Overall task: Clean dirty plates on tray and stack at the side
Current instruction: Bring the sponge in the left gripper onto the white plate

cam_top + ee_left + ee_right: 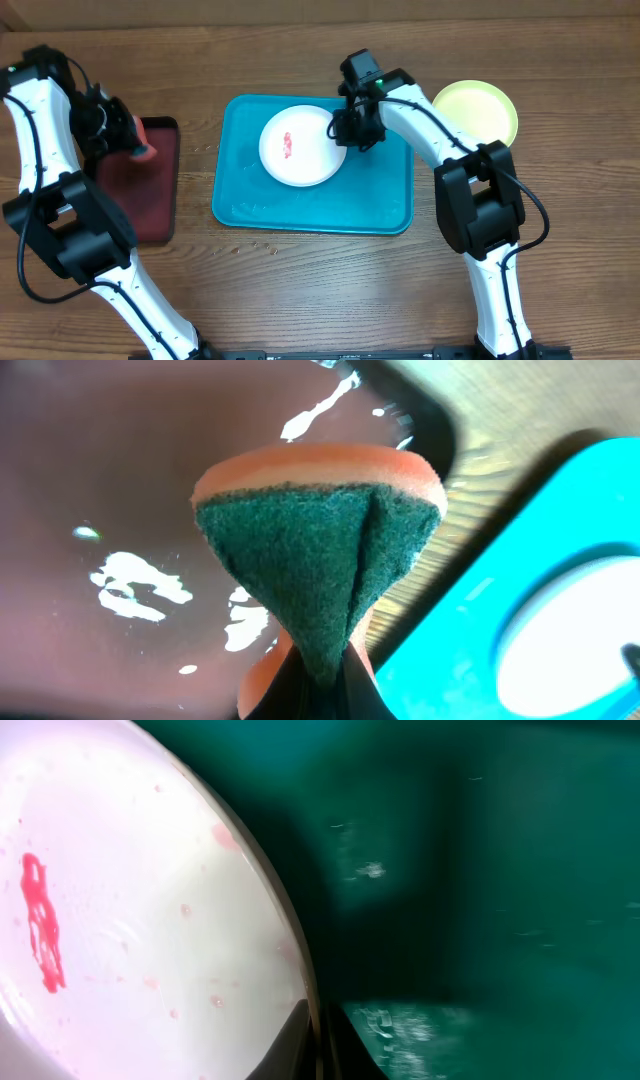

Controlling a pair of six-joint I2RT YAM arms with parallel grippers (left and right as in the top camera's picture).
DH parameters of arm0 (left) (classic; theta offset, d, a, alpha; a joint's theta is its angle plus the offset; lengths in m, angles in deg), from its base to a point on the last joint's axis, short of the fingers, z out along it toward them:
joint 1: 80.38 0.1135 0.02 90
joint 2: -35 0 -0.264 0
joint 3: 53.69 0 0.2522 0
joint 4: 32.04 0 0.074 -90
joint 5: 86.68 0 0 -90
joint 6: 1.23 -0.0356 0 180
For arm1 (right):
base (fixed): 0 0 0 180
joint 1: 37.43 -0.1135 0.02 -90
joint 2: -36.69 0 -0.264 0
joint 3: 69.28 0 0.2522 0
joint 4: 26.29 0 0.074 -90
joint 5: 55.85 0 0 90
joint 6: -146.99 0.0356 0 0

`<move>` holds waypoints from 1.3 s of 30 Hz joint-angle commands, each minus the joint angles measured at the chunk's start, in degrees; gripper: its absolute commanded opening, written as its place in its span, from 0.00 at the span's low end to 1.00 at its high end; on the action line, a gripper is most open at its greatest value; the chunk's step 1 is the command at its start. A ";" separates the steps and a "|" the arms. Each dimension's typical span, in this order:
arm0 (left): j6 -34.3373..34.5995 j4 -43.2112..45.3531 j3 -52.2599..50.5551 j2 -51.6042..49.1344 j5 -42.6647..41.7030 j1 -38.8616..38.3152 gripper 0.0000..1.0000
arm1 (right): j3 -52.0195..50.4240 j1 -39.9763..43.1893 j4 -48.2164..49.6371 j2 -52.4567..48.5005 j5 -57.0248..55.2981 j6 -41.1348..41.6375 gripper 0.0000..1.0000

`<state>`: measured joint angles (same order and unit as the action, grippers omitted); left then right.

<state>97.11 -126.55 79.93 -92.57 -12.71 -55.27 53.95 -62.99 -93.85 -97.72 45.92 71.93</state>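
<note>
Overhead: the white plate [300, 147] lies face up on the turquoise tray [240, 195]. It is round, with one red smear [288, 146] left of centre running lengthwise toward and away from the robot. The right gripper [352, 128] is pinched on its right rim, and a yellow-green plate [480, 110] sits beside the tray.

Left wrist: the left gripper [318, 695] squeezes a folded orange-and-green sponge [320, 540] over the dark red tray [110, 470].

Right wrist: the rim is clamped between the fingers, and pale pink specks dot the plate

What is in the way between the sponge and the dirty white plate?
Nothing visible. The left gripper holds the sponge over the dark red tray; only bare table and the low rim of the turquoise tray lie before the white plate.
</note>
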 commanded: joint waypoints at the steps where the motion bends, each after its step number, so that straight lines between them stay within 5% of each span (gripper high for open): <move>1: -2.36 -0.76 3.21 4.57 -2.64 -1.44 0.04 | -0.46 -2.51 1.01 -0.24 0.28 0.09 0.04; 23: -1.84 0.02 2.12 4.11 -1.99 -18.64 0.04 | -2.62 -5.11 1.20 -0.35 -7.85 5.27 0.04; 39: 6.27 2.69 2.10 -3.15 2.73 -34.49 0.04 | -2.62 -4.94 1.11 -0.35 -7.89 5.29 0.04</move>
<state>101.44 -123.95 81.72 -92.09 -12.14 -87.29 52.66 -68.32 -92.52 -97.72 40.79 77.18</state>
